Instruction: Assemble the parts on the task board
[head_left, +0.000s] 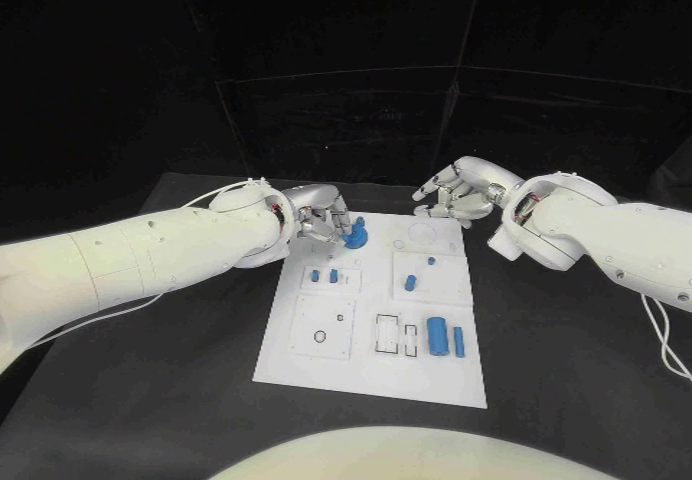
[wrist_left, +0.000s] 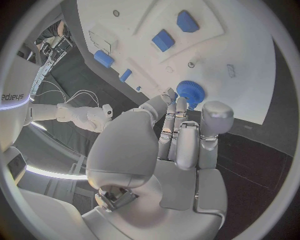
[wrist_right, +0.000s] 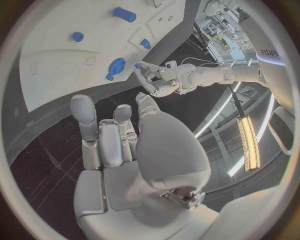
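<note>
Right hand (wrist_right: 119, 145) above task board (wrist_right: 56, 75), fingers apart, empty.

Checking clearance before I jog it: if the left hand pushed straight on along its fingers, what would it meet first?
Most likely the blue gear-shaped part, right at the left hand's fingertips, on the white task board. Whether they already touch is unclear.
</note>
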